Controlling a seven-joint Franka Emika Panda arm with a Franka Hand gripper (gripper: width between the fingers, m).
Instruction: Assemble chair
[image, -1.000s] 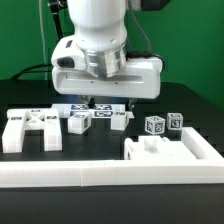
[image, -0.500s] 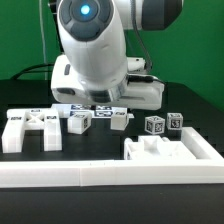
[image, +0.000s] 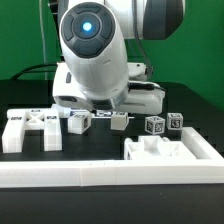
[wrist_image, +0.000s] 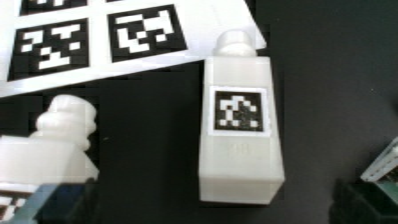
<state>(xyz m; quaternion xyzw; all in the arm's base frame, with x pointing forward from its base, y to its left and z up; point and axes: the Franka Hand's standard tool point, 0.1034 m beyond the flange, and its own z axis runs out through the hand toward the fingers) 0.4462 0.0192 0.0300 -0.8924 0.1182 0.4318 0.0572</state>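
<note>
Pincer (wrist_image: 210, 182) spread wide, gripping nothing, poised over a white chair leg (wrist_image: 240, 110).

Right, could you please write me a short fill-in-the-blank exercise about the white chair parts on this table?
Toward the exterior view's right, the small white tagged plastic cubes standing side by side number ___. The tabletop beneath the parts is coloured ___. In the wrist view, the long white plastic leg block shows ___ black-and-white square tag on its upper face.
Missing words: two; black; one.
</note>
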